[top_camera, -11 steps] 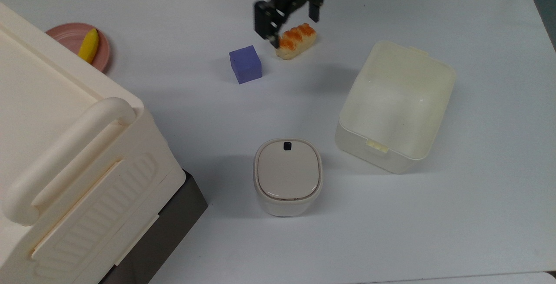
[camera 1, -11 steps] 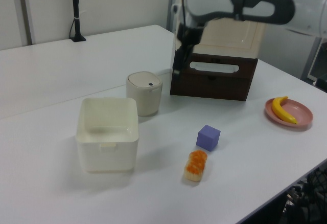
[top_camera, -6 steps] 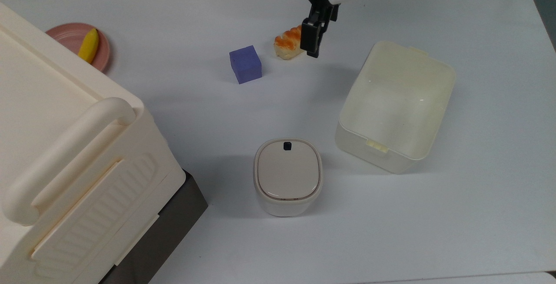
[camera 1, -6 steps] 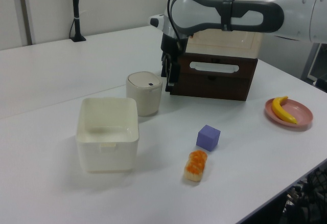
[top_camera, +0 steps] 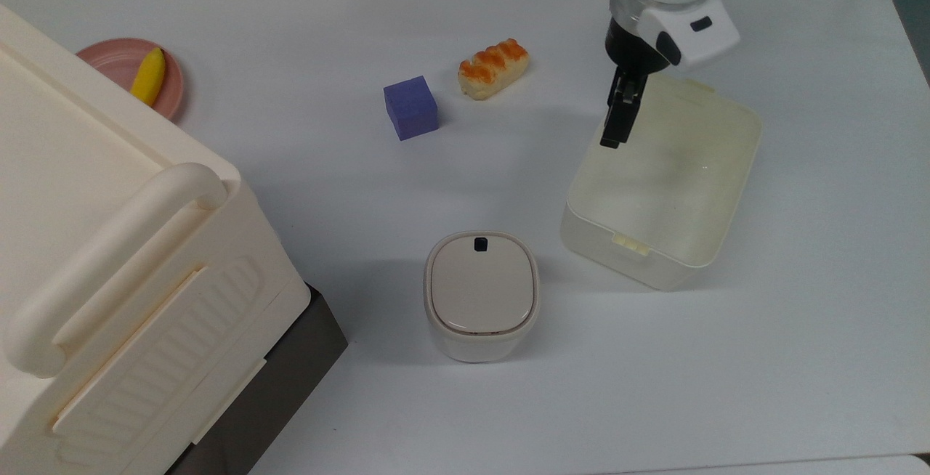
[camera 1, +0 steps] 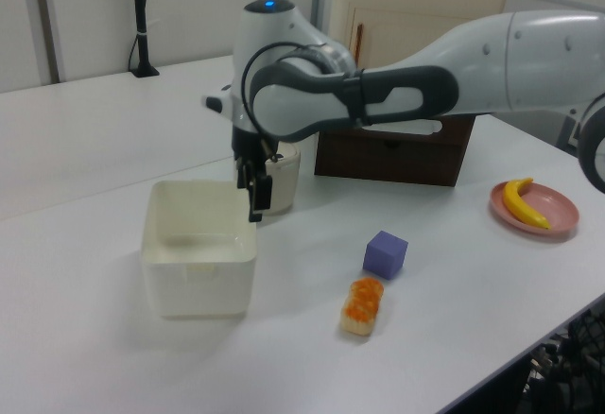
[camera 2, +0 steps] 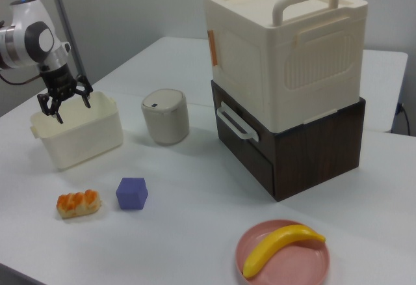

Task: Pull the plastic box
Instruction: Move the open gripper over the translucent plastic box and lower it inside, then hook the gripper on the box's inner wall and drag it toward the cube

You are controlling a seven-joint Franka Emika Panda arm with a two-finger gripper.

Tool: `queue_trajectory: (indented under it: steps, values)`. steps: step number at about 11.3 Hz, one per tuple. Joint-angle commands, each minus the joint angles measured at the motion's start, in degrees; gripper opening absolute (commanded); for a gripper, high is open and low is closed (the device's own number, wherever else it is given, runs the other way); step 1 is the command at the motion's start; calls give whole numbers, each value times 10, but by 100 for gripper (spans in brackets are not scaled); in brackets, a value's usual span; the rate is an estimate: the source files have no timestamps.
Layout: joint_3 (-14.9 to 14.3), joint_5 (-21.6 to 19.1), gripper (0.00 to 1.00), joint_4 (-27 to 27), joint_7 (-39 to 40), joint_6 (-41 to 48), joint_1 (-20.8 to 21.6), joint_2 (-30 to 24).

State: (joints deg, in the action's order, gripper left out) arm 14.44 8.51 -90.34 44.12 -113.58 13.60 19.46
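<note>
Overhead, spread jaws hang above the unlabelled plastic box (top_camera: 665, 192).

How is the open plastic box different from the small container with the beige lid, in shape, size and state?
The plastic box has no lid and looks empty inside; the small container is closed by a beige lid with a black button.
The plastic box is wider and rectangular; the small container is narrower and rounded-square.
The gripper, fingers spread, hangs at the plastic box's rim; the small container stands apart from it.
Both are cream-coloured and stand upright on the white table.
</note>
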Motion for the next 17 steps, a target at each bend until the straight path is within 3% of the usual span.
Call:
queue_trajectory:
  steps: [1,4,9,17]
  values:
    - [-20,6,100,17,-40,-3,26,12]
    - [-20,9,100,15,-125,-46,27,29]
    - [-31,7,100,10,-142,-49,35,54]
    - [-33,17,100,-33,-139,-44,28,35]
